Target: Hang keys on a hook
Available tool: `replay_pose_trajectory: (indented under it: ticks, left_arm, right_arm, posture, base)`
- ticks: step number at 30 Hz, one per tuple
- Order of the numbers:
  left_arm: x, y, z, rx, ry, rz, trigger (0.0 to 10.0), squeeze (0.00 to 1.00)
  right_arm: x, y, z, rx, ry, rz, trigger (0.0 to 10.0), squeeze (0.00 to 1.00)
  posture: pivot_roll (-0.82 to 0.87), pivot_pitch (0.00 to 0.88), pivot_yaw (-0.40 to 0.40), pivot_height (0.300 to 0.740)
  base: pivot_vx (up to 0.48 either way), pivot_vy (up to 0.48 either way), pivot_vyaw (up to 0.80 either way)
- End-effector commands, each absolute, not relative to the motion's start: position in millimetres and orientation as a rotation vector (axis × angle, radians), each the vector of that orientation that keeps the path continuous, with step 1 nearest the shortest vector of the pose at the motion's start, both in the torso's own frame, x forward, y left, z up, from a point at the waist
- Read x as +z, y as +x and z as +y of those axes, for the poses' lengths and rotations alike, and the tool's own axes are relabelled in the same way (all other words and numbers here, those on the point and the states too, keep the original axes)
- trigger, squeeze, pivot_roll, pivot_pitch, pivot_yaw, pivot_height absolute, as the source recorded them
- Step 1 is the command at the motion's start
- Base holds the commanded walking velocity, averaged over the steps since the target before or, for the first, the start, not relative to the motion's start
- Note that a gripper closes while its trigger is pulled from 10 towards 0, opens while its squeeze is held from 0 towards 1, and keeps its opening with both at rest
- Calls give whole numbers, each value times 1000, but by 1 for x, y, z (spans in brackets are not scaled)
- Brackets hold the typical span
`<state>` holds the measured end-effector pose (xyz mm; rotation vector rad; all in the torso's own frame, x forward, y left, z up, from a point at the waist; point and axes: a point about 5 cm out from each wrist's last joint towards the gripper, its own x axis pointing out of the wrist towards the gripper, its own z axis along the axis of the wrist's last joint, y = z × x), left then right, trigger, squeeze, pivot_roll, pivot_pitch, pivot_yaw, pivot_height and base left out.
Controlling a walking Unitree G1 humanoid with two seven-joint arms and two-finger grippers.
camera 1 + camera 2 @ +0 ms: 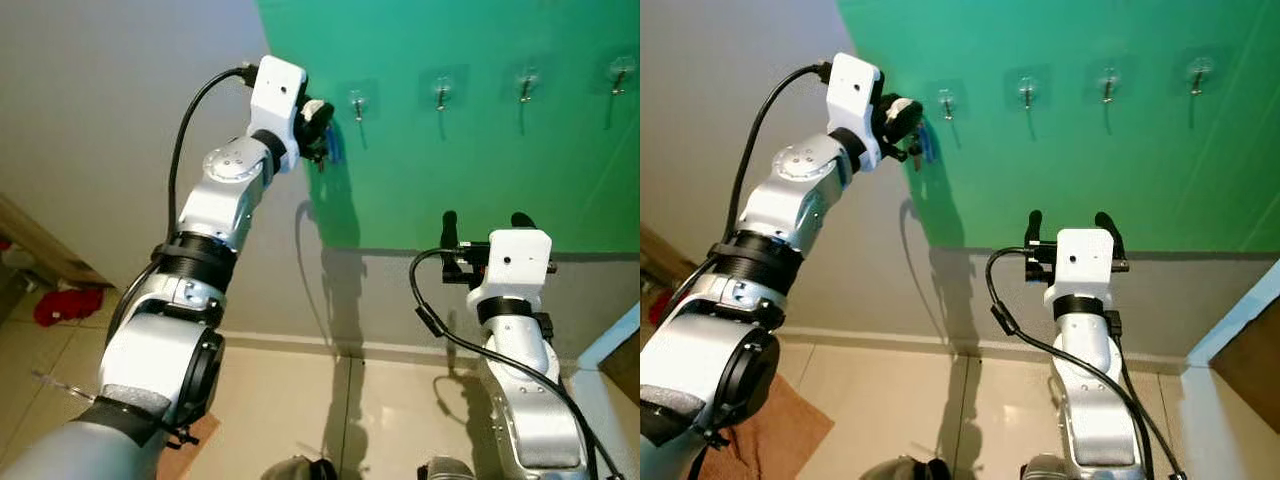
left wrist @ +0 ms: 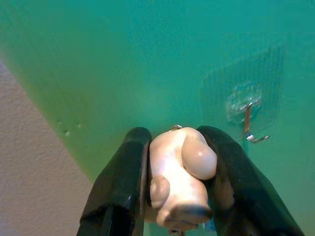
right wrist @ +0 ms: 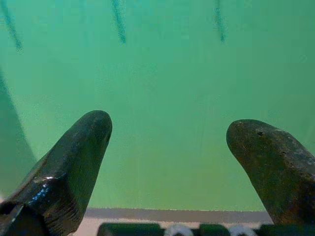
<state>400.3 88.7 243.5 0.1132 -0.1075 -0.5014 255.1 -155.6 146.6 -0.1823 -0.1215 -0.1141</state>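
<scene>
My left gripper [image 1: 318,128] is raised against the green wall panel [image 1: 480,150], shut on a pale cream keychain figure [image 2: 179,177]; something blue hangs beside it at the fingertips. The nearest clear stick-on hook [image 1: 357,103] sits just to the right of that gripper, apart from it; the left wrist view has this hook [image 2: 247,115] close ahead with its metal prong bare. My right gripper [image 1: 1073,226] is held lower, open, pointing at the panel's bottom edge with nothing between its fingers [image 3: 74,162].
Three more clear hooks [image 1: 441,92] run rightward along the green panel, all bare. Below the panel is grey wall, then a tiled floor [image 1: 290,410]. A red object [image 1: 65,303] and a brown mat lie at lower left.
</scene>
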Motion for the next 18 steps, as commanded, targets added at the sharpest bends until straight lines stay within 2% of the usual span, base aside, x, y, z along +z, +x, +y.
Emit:
replay_pose_trajectory:
  ticks: [1,7,18]
  left_arm:
    - [259,401,86,-502,97,-167,0,0]
    - [272,397,72,-518,84,-207,0,0]
    - [288,392,55,-552,66,-247,0,0]
  right_arm:
    - [150,253,-152,-81,-183,-128,10000,137]
    - [150,256,-155,-56,-202,-112,10000,141]
    - [148,259,-152,-34,-201,-104,10000,137]
  posture:
    - [-207,64,159,740]
    - [-205,55,119,740]
    - [-205,48,125,740]
  base:
    - [0,0,0]
    - [0,0,0]
    - [0,0,0]
